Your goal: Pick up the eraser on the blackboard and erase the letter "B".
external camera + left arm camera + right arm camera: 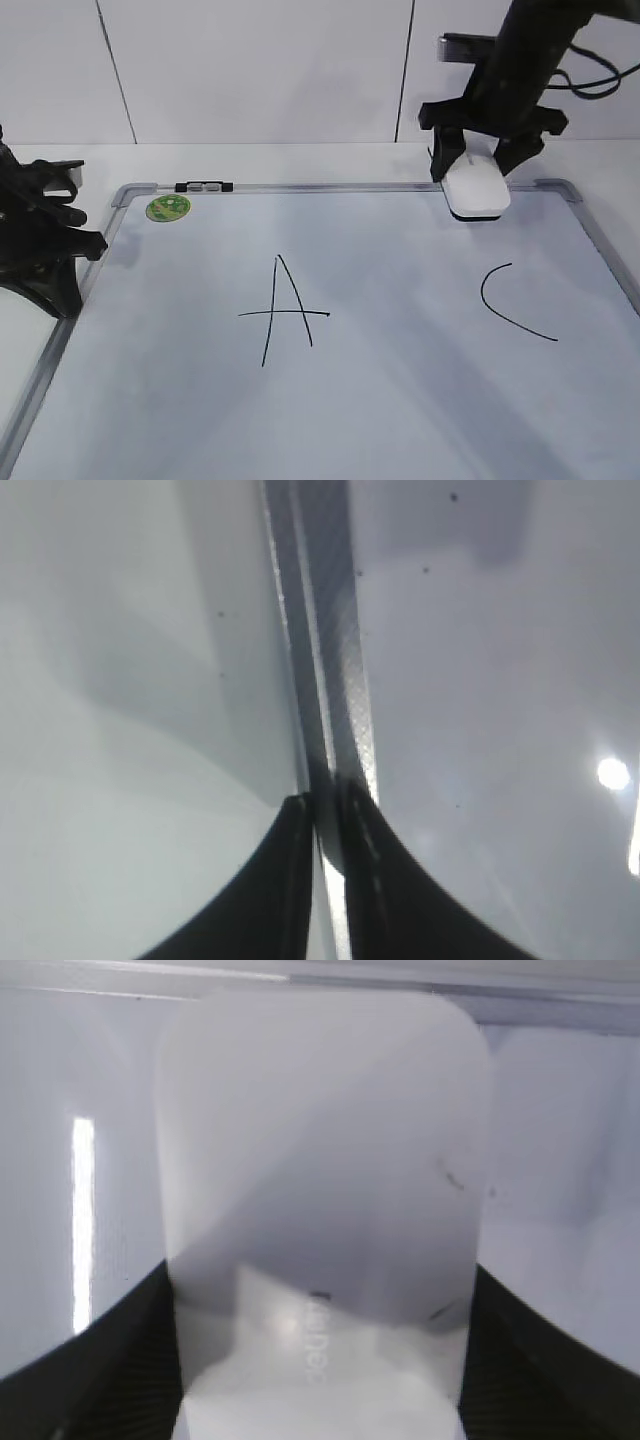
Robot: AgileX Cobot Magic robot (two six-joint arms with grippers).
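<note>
The right gripper is clamped on the eraser, its two black fingers pressed against the eraser's long sides in the right wrist view. In that view the eraser fills most of the frame as a white rounded block with small grey print near the gripper end. From the exterior view the eraser sits at the far right of the blackboard, right by the grey top frame, with a thin dark base showing under its white body; whether it touches the surface or is lifted just off it cannot be told.

The left gripper rests on the left edge of the board, well apart from the eraser. In the left wrist view its fingers stand nearly together with only a thin slit between them, their tips resting on the board's frame strip.

On the white surface a black "A" stands left of centre and a black "C" stands at the right, below the eraser. The stretch of board between them is bare white and no letter "B" can be made out there. A round green sticker sits in the top left corner, and a small black-and-clear clip rides the top frame just to its right
</note>
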